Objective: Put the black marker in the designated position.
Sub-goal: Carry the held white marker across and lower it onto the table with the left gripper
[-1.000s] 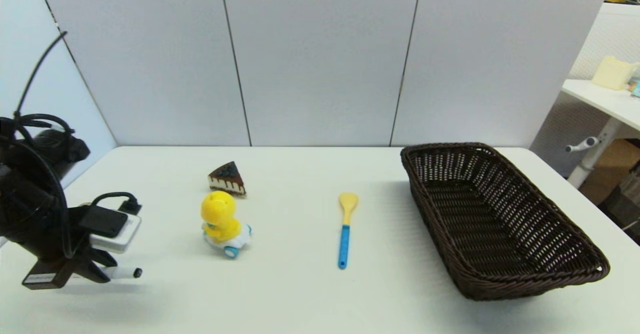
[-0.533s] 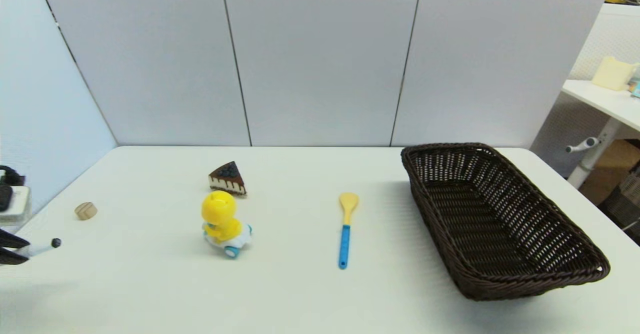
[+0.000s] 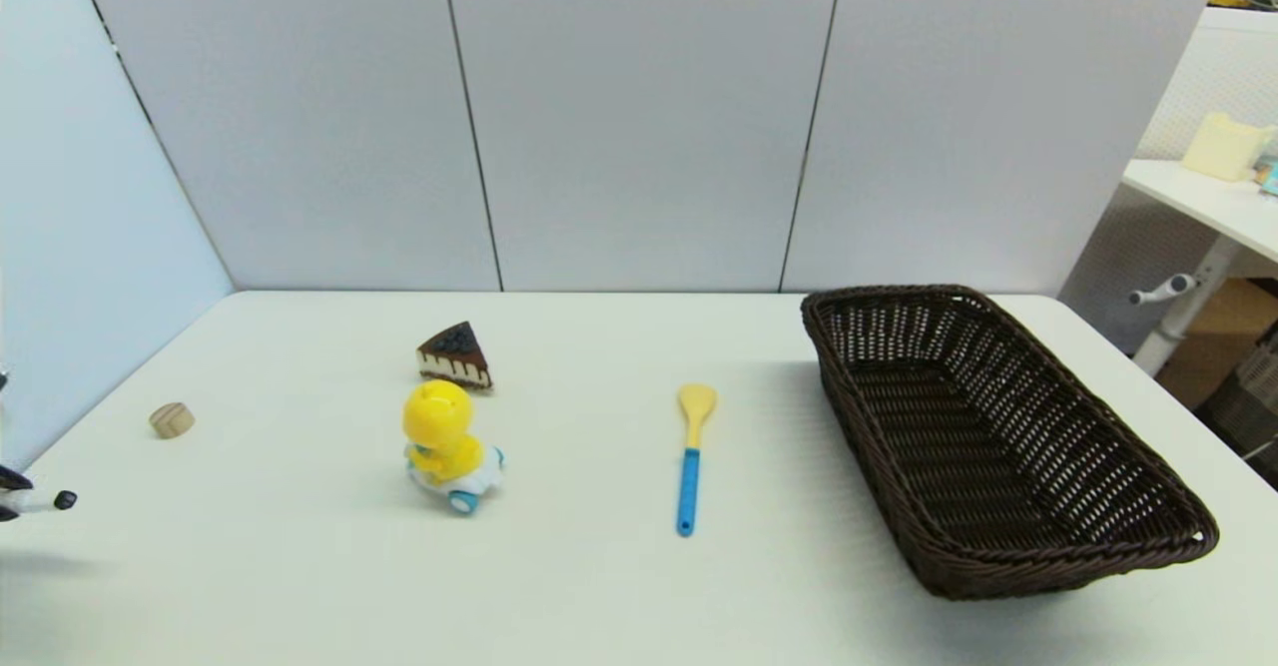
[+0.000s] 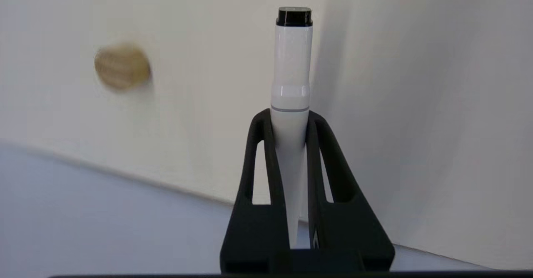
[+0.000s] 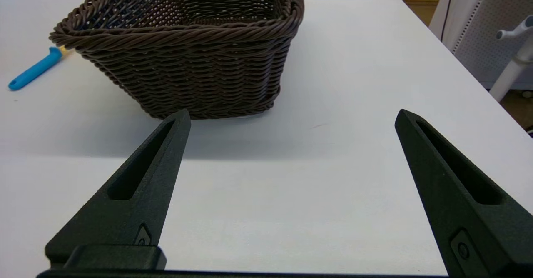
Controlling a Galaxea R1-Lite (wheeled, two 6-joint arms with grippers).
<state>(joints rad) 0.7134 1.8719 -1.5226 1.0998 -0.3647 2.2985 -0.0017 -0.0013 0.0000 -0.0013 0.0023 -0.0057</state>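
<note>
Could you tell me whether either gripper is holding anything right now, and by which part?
The left gripper holds the black marker by its white barrel, black-tipped end sticking out. The right gripper is open and empty.

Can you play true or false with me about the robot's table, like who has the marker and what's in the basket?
1. The left tool is shut on the black marker. True.
2. The brown basket has the spoon inside it. False: the spoon lies on the table to the left of the basket, and nothing shows inside the basket.
3. The right tool is open and holds nothing. True.
4. The yellow duck toy is lying on top of the cake slice. False: the duck stands on the table just in front of the cake slice.
5. A small round wooden piece sits near the table's left edge. True.
</note>
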